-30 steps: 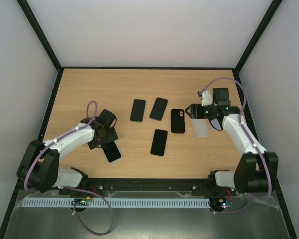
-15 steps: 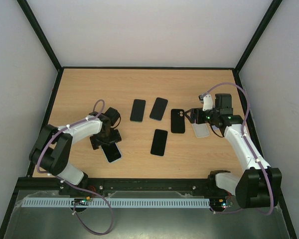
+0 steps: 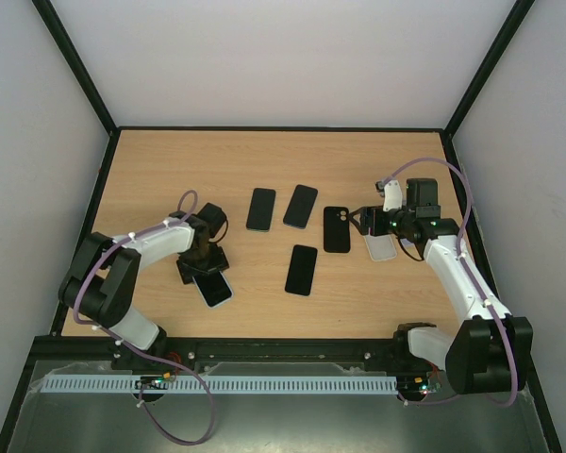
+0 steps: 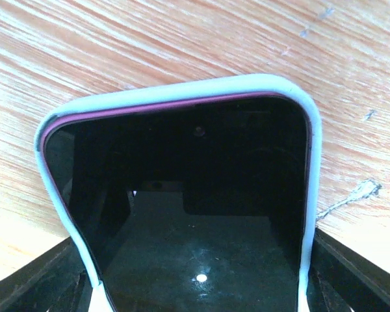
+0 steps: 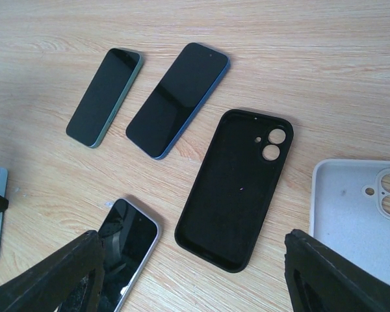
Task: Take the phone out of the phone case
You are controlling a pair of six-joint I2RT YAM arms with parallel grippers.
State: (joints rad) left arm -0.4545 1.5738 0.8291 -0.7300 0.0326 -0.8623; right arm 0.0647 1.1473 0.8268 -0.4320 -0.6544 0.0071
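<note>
A phone in a light blue case (image 3: 214, 289) lies screen up at the front left of the table. Its far end fills the left wrist view (image 4: 182, 188), where a purple phone edge shows inside the case rim. My left gripper (image 3: 201, 261) (image 4: 198, 289) straddles that end, with a finger (image 4: 39, 279) against each long side of the case. My right gripper (image 3: 368, 223) (image 5: 195, 286) is open and empty. It hovers above an empty black case (image 3: 337, 229) (image 5: 237, 188) and an empty white case (image 3: 382, 247) (image 5: 361, 214).
Three bare phones lie screen up mid-table: a green one (image 3: 261, 209) (image 5: 104, 96), a blue one (image 3: 300, 206) (image 5: 177, 99) and a silver-edged one (image 3: 302, 269) (image 5: 120, 250). Black frame rails run along the table edges.
My left arm swung its elbow up and settled the gripper over the cased phone's far end. My right gripper shifted slightly farther over the white case. The phones have not moved.
</note>
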